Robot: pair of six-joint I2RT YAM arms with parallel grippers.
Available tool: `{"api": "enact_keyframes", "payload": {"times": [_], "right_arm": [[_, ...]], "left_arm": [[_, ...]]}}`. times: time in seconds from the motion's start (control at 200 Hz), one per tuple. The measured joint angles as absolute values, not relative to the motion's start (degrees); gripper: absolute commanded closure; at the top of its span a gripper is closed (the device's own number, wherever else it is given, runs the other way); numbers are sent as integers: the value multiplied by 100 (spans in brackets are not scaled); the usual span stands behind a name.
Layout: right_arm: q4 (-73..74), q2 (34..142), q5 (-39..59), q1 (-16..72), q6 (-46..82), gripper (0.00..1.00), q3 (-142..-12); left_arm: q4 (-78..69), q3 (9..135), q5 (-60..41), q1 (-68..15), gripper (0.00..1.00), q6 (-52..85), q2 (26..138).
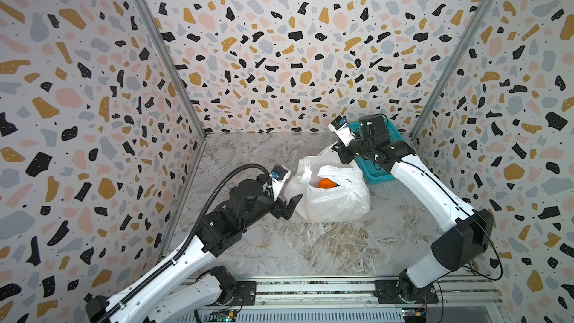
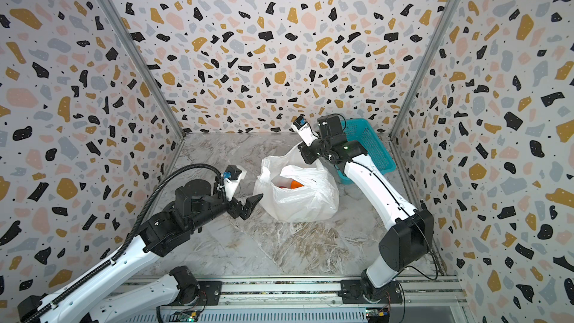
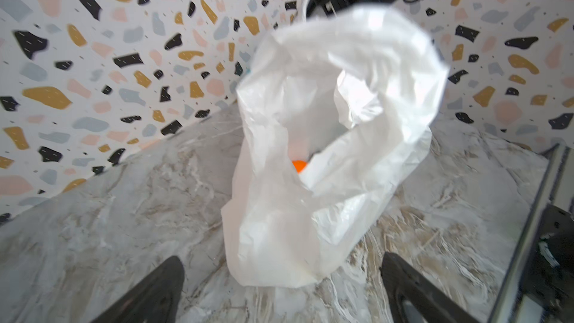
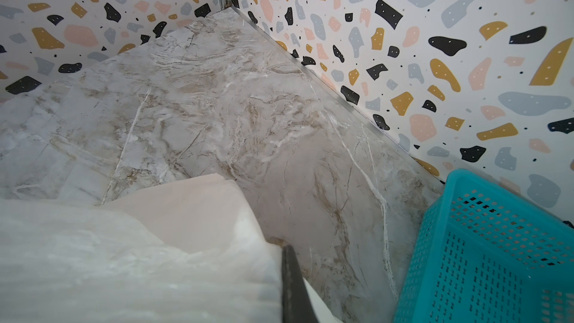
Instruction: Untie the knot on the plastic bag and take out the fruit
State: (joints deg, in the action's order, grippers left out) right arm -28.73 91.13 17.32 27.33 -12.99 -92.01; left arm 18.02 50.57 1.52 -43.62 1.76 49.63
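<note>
The white plastic bag [image 1: 335,203] [image 2: 298,206] stands mid-table with its mouth gaping. Inside shows one piece of fruit, an orange [image 1: 326,183] [image 2: 295,184] [image 3: 299,166]. The knot is not in view. My left gripper [image 1: 290,208] [image 2: 250,206] [image 3: 281,262] is open at the bag's left side, its fingers wide apart and holding nothing, with the bag [image 3: 310,219] just ahead of them. My right gripper [image 1: 337,148] [image 2: 302,148] [image 4: 285,248] is shut on the bag's far edge and holds it raised; the plastic [image 4: 124,259] is bunched against one dark finger.
A teal mesh basket [image 1: 372,172] [image 2: 369,147] [image 4: 497,259] sits at the back right corner, partly under my right arm. Patterned walls close in the marble table [image 1: 310,243] on three sides. A metal rail runs along the front edge.
</note>
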Motion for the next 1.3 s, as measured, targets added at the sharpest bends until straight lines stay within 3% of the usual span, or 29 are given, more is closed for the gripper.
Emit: {"api": "enact_keyframes", "payload": {"times": [0.24,0.586,0.811,1.096,1.176,1.301], "right_arm": [[-2877,9113,1758,2738,-1184,100,-9201],[-2877,9087,1765,2840,-1138,100,-9144],[-2869,9019,1769,2934,-1044,100,-9065],[-2808,8849,1682,2943,-987,100,-9041],[-2742,8792,1684,2943,-961,100,-8973],[-2687,8689,1686,2943,-923,100,-8770]], "left_arm": [[1138,4998,189,-4362,0,784,5382],[384,5885,790,-4362,1,1133,6630],[690,6340,1219,-4362,0,1155,7454],[1186,6053,1935,-4292,0,1094,7487],[1269,5887,2080,-4211,5,1096,7481],[1310,5596,2152,-4077,23,1096,7481]]}}
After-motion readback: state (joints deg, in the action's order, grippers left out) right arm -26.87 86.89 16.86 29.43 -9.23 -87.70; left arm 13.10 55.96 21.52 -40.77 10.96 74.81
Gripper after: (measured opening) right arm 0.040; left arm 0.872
